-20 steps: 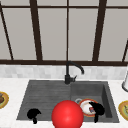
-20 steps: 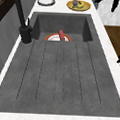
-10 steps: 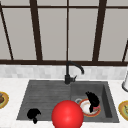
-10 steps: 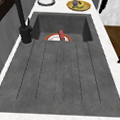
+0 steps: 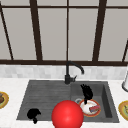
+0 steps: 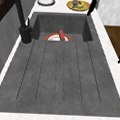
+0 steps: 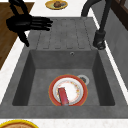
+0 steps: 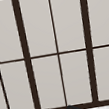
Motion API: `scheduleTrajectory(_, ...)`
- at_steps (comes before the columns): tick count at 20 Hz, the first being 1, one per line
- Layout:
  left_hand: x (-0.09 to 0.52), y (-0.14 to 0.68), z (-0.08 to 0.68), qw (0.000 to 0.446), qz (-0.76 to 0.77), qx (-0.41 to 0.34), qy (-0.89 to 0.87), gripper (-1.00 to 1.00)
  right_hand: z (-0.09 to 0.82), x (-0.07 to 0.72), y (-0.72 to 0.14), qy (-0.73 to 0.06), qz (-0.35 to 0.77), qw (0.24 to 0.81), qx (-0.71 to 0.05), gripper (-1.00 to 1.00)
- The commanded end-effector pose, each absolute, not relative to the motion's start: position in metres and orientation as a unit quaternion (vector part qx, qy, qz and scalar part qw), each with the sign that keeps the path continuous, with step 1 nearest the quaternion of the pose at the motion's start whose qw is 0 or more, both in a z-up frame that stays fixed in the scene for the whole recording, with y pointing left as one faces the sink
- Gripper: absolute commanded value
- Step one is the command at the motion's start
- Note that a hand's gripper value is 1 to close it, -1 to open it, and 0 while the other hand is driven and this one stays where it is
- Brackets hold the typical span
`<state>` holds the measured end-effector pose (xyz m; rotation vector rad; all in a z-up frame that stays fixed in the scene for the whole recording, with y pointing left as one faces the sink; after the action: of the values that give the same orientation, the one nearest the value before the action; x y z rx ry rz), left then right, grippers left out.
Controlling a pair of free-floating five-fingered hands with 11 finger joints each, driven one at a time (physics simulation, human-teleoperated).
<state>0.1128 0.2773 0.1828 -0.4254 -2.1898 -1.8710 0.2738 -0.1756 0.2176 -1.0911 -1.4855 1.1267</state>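
Right hand (image 5: pixel 86 92) hangs above the sink basin (image 5: pixel 106 105), just over the back edge of the plate (image 5: pixel 90 108); fingers point forward, loosely straight, holding nothing; whether a fingertip touches the plate cannot be told. Plate is white with an orange-red rim and lies flat on the basin floor near the drain (image 7: pixel 83 79); a red sponge-like block (image 7: pixel 63 95) rests on it, toward the basin's right wall. Left hand (image 5: pixel 33 114) hovers over the front left corner of the draining board (image 6: pixel 60 73), fingers seemingly curled, holding nothing. Red ball (image 5: pixel 67 115) at the front edge, between the two hands; black faucet (image 5: pixel 68 72) behind the sink; plates with food (image 5: pixel 124 108) on the counter either side; window (image 8: pixel 57 50) above.
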Motion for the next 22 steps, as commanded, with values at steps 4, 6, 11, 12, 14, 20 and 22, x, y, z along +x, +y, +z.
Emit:
scheduleTrajectory(4, 0.113, 0.277, 0.183, 0.115, -0.638, -0.145, -0.747, 0.0, 0.22, 0.327, -0.151, -0.605, 0.45, 0.454, -0.475, -1.0)
scheduleTrajectory(6, 0.113, 0.277, 0.183, 0.115, -0.638, -0.145, -0.747, 0.0, 0.22, 0.344, -0.146, -0.605, 0.447, 0.46, -0.471, -1.0)
scheduleTrajectory(11, 0.113, 0.277, 0.183, 0.115, -0.638, -0.145, -0.747, 0.0, 0.227, 0.384, -0.132, -0.612, 0.441, 0.455, -0.473, -1.0)
scheduleTrajectory(12, 0.113, 0.277, 0.183, 0.115, -0.638, -0.145, -0.747, 0.0, 0.226, 0.392, -0.131, -0.611, 0.443, 0.461, -0.468, -1.0)
scheduleTrajectory(14, 0.113, 0.277, 0.183, 0.115, -0.638, -0.145, -0.747, 0.0, 0.224, 0.409, -0.127, -0.609, 0.446, 0.465, -0.464, -1.0)
scheduleTrajectory(20, 0.113, 0.277, 0.183, 0.115, -0.638, -0.145, -0.747, 0.0, 0.222, 0.447, -0.115, -0.574, 0.462, 0.507, -0.448, -1.0)
scheduleTrajectory(22, 0.113, 0.277, 0.183, 0.115, -0.638, -0.145, -0.747, 0.0, 0.216, 0.452, -0.112, -0.554, 0.476, 0.529, -0.432, -1.0)
